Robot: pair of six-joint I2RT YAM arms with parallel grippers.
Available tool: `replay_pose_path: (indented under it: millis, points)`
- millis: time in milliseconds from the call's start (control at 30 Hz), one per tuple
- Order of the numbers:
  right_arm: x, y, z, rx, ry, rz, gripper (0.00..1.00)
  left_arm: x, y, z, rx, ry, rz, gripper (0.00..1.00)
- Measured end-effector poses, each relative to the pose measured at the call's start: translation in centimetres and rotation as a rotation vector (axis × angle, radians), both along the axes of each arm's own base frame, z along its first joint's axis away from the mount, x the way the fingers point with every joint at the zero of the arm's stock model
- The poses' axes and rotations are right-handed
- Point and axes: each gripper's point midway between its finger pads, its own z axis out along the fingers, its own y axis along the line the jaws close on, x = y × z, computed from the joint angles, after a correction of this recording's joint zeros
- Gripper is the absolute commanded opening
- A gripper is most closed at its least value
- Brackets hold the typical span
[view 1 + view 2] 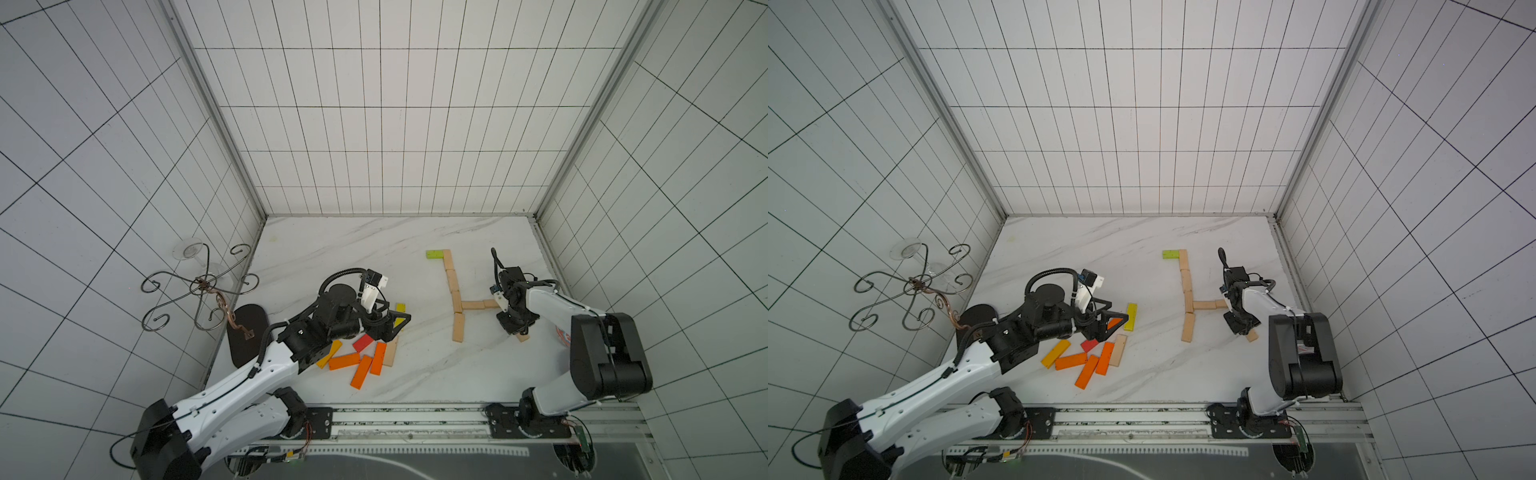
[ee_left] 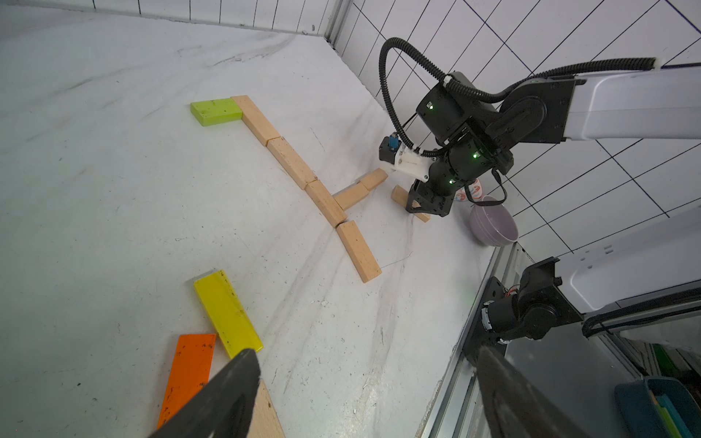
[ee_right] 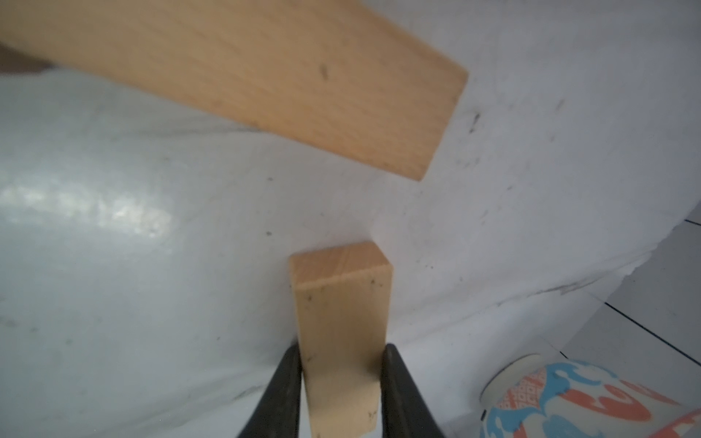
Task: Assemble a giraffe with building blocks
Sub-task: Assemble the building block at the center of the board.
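Observation:
On the marble table lies a flat figure: a green block [image 1: 434, 254] at the top, a column of plain wooden blocks [image 1: 451, 275] running down from it, a short crosswise row [image 1: 473, 305] branching right, and one leg block [image 1: 458, 327]. My right gripper [image 3: 341, 350] is shut on a plain wooden block [image 3: 343, 303], low over the table just beyond the row's right end [image 3: 265, 76]. In both top views that gripper [image 1: 517, 330] [image 1: 1244, 328] covers most of the held block. My left gripper [image 2: 366, 354] stands open over the loose pile, nothing between its fingers.
The pile holds orange blocks [image 1: 344, 360], a red one [image 1: 363, 342], yellow ones [image 1: 400, 309] [image 2: 227, 311] and a wooden one [image 1: 390, 351]. A wire stand [image 1: 199, 286] stands at the left wall. A purple bowl [image 2: 493, 223] and a patterned cup [image 3: 591, 402] sit near the right edge.

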Motion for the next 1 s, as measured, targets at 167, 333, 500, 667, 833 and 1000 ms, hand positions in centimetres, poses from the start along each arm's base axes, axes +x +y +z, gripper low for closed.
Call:
replay_pose_path:
  millis: [167,333,500,667,833,1000]
  points:
    - [0.1,0.0,0.0,0.0,0.021,0.0,0.23,0.0,0.0,0.0,0.0,0.0,0.0,0.9]
    - [0.1,0.1,0.0,0.0,0.044,-0.002,0.22,0.0,0.0,0.0,0.0,0.0,0.001,0.9]
    - [0.1,0.1,0.0,0.0,0.065,-0.01,0.22,0.0,0.0,0.0,0.001,0.0,0.001,0.9]
    - [0.1,0.1,0.0,-0.001,0.086,-0.018,0.2,0.0,0.0,-0.1,0.003,0.001,0.003,0.9]
    - [0.2,0.3,0.0,0.011,0.085,-0.024,0.19,0.0,0.1,-0.1,0.004,0.001,0.004,0.9]
    - [0.5,1.1,0.1,0.046,0.071,-0.018,0.19,0.0,0.1,-0.1,0.006,0.003,0.004,0.89]
